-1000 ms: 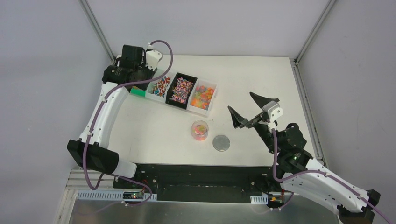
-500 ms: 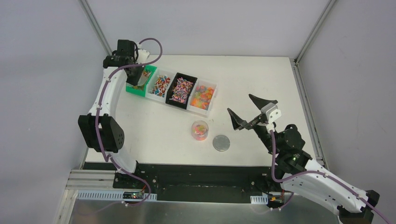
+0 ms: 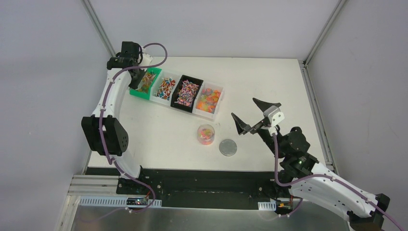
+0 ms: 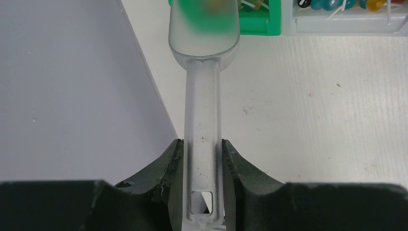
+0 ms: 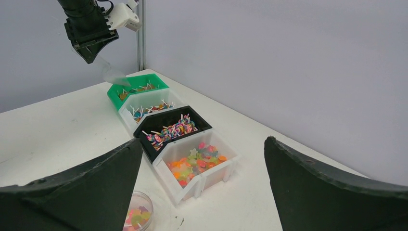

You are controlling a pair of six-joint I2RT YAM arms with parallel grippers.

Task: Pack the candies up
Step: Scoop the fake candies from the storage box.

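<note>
The candies lie in a row of four bins: a green bin [image 3: 146, 83], a white bin [image 3: 165, 88], a black bin [image 3: 186, 92] and a clear bin [image 3: 208, 99] of orange, red and yellow gummies [image 5: 199, 161]. A small round clear jar [image 3: 206, 134] holds a few candies. My left gripper [image 3: 136, 76] is shut on the handle of a clear plastic scoop [image 4: 203, 96], whose bowl [image 4: 203, 29] hangs at the green bin's [image 4: 260, 21] left end. My right gripper [image 3: 250, 118] is open and empty, above the table right of the jar.
A grey round lid disc [image 3: 228, 147] lies just right of the jar. The side walls and metal corner posts close in the table; the left gripper [image 5: 89, 31] is near the back left post. In the right wrist view the jar [image 5: 137, 216] is at the bottom edge.
My left arm has moved down and drawn the gripper with the scoop from above the green bin to its far left end. My right gripper has drifted slightly left, still open.
</note>
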